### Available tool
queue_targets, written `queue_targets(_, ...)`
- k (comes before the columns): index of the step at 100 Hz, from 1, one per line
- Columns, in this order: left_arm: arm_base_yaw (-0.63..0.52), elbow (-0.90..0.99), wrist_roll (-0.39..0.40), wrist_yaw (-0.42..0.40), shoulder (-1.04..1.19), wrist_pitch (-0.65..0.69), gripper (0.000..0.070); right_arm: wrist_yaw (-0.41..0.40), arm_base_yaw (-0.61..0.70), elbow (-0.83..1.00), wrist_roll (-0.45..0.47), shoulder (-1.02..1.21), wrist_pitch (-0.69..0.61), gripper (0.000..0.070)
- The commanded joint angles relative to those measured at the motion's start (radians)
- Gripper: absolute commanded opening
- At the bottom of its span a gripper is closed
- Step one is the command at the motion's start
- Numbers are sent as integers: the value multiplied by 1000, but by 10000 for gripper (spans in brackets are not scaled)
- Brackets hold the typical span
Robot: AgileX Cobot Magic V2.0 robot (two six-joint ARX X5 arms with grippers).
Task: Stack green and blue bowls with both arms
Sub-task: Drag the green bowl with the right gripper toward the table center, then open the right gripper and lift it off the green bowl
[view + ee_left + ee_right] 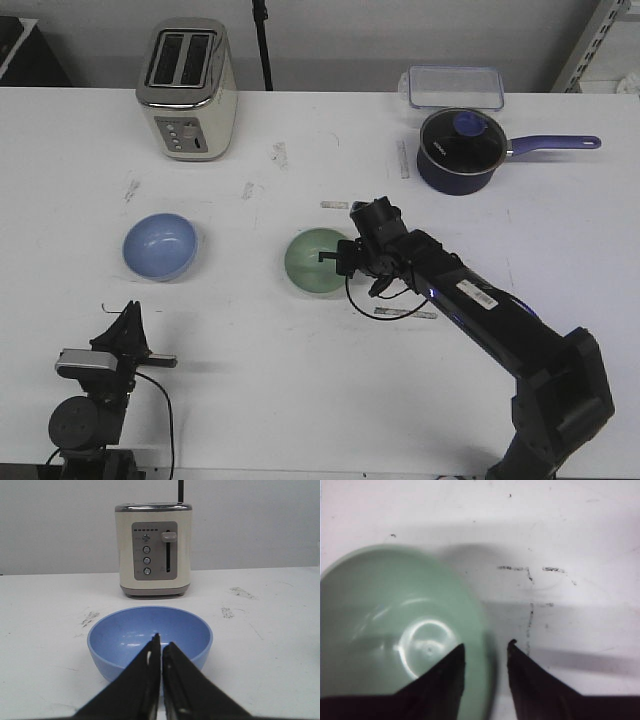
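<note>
Left gripper (161, 652) waits raised, jaws together on nothing, facing the blue bowl (159, 246) on the desk (250, 380); right gripper (485, 652), jaws parted, straddles the green bowl (315, 261) rim mid-desk: grasp step, closing due next.

white surface (300, 400), scuffed with dark marks and a few strips of tape. at the far left, cream toaster (187, 88) with chrome top, two slots, upright; in the left wrist view, front panel facing the camera with four round buttons in a column beside a lever slot. at the far right, clear lidded container (452, 87) lying flat near the back edge. just in front of it, navy saucepan (458, 150) with glass lid on, purple handle (553, 144) pointing right. behind the surface, grey wall and a thin black pole (263, 40).
</note>
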Motion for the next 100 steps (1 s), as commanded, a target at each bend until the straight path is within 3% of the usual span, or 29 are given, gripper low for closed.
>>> queue_targets(1, 0, -22, 13, 2, -2, 12, 2, 6, 7, 19, 10, 19, 16, 227)
queue_targets(7, 0, -22, 13, 2, -2, 12, 2, 12, 7, 19, 10, 18, 25, 263)
queue_targets(18, 0, -22, 13, 2, -2, 12, 2, 36, 7, 19, 9, 7, 27, 438)
queue_targets(23, 0, -22, 13, 2, -2, 12, 2, 43, 7, 19, 5, 0, 28, 478)
queue_targets(41, 0, -22, 13, 2, -2, 12, 2, 90, 5, 19, -56, -60, 29, 485)
queue_targets(62, 0, -22, 13, 2, -2, 12, 2, 134, -31, 6, -233, -147, 45, 480)
queue_targets(70, 0, -22, 13, 2, -2, 12, 2, 151, -68, -19, -310, -186, 64, 416)
queue_targets(86, 0, -22, 13, 2, -2, 13, 2, 164, -145, -138, -442, -283, 189, 181)
queue_targets(100, 0, -22, 13, 2, -2, 12, 2, 163, -219, -281, -529, -391, 335, 109)
